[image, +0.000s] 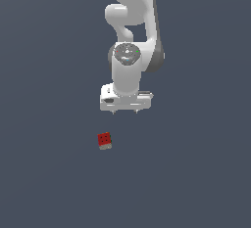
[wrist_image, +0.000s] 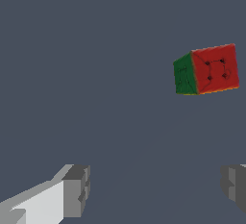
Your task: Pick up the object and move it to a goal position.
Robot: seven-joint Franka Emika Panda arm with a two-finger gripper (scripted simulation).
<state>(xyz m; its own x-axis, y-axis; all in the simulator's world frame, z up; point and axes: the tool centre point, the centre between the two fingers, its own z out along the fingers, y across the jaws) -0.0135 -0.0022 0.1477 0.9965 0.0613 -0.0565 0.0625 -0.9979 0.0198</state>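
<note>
The object is a tiny red block (image: pixel 104 140) with dark dots on its face and a greyish-tan side, lying on the dark grey floor. My gripper (image: pixel 125 112) points down and hangs above the floor, behind the block and slightly toward the exterior view's right, apart from it. In the wrist view the block (wrist_image: pixel 206 70) shows a red dotted face and a green side, off to one side of the gap between the fingers (wrist_image: pixel 77 190). The gripper (wrist_image: pixel 156 189) is open and empty.
The white arm (image: pixel 130 36) rises behind the gripper to the top of the exterior view. The floor (image: pixel 49 173) is a plain dark grey surface with no other objects in view.
</note>
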